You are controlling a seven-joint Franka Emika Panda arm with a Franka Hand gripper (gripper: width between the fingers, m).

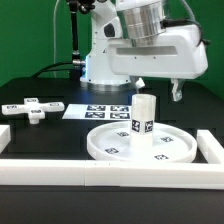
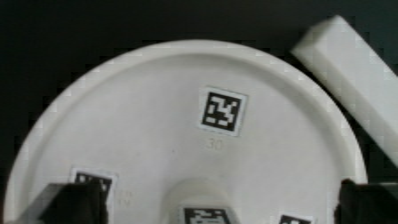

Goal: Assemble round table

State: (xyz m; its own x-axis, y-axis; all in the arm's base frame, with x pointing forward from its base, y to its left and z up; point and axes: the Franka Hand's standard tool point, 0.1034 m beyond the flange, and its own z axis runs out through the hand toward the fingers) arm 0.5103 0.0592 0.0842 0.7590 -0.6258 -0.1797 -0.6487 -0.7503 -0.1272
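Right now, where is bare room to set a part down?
Bare black table lies between the cross-shaped foot, the round disc and the front rail. It is crowded on the disc, where the upright leg stands beneath the open gripper.

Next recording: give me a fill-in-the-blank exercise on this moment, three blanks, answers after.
The leg stands ___ on the disc.
The foot lies off the disc, toward the exterior view's ___.
The gripper, above the leg, is ___.
Missing words: upright; left; open.
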